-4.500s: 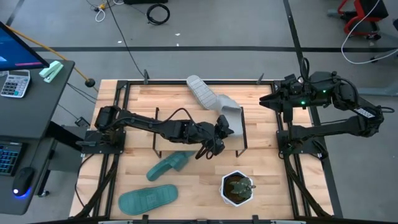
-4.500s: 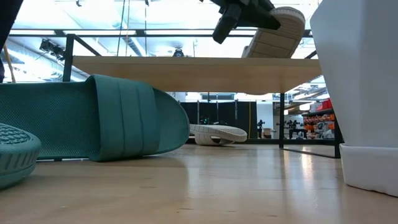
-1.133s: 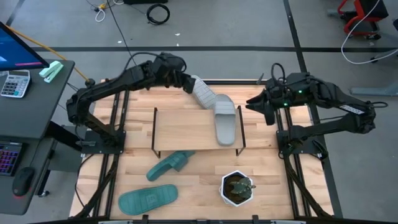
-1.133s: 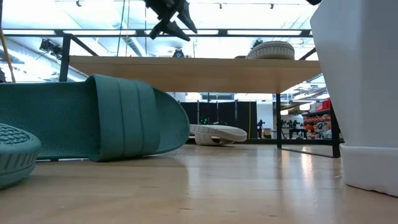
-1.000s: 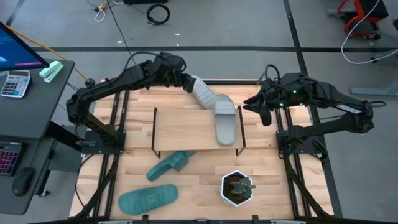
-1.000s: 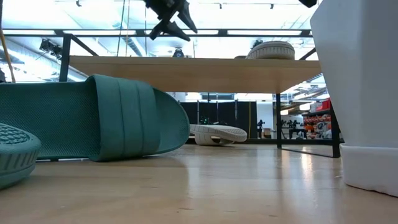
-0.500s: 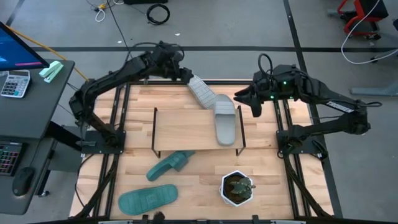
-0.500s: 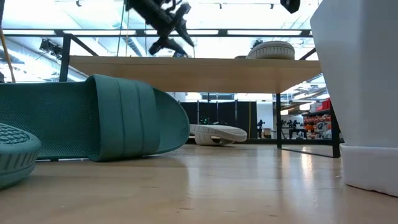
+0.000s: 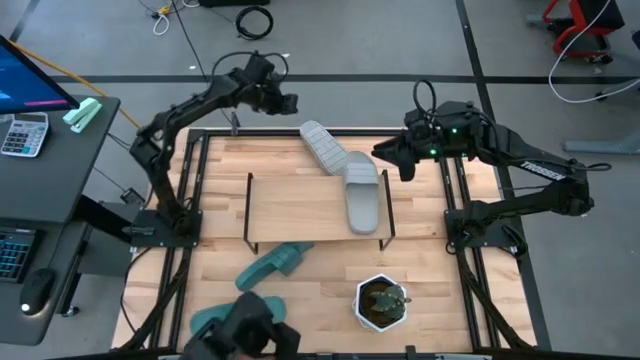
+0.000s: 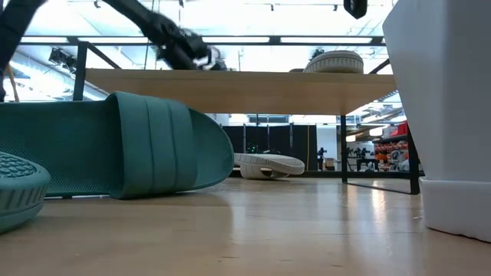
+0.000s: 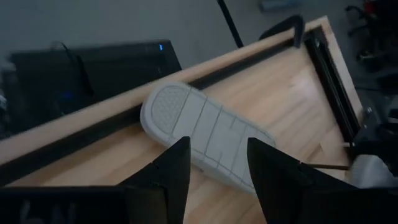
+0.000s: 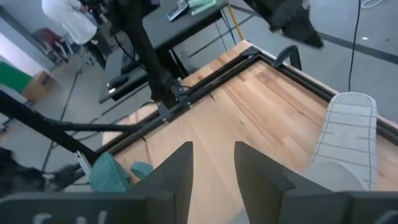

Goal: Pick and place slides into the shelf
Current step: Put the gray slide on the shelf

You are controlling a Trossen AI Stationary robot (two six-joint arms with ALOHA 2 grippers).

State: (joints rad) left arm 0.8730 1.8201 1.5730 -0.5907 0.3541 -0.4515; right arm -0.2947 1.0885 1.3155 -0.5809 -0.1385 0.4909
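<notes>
We see one light grey slide (image 9: pixel 362 200) already lying on the shelf (image 9: pixel 300 205), near its right end, while the second grey slide (image 9: pixel 326 146) lies sole-up on the table (image 9: pixel 420 260) just behind the shelf, close to the table's back edge and touching the toe of the shelved one as far as we can tell. The two teal slides remain near the front: one teal slide (image 9: pixel 275 264) just in front of the shelf, the other teal slide (image 9: pixel 205 322) by the front-left corner, partly covered by a dark object at the frame's bottom. The left gripper (image 9: pixel 283 100) hangs past the back edge, its fingers (image 11: pixel 171 171) apart and holding nothing, looking down on the upturned sole. The right gripper (image 9: pixel 397 155) hovers near the shelf's right end, fingers (image 12: pixel 180 165) likewise parted and empty. We judge the step in hand to be fetching the grey slide behind the shelf — best taken by the edge or strap, lifted clear of the shelved slide so it is not dragged, and set down strap-up on the free board to the left. A white pot with a plant (image 9: pixel 382 302) stands near the front edge. Beyond the table lie grey floor, cables and a desk with a monitor at left.
</notes>
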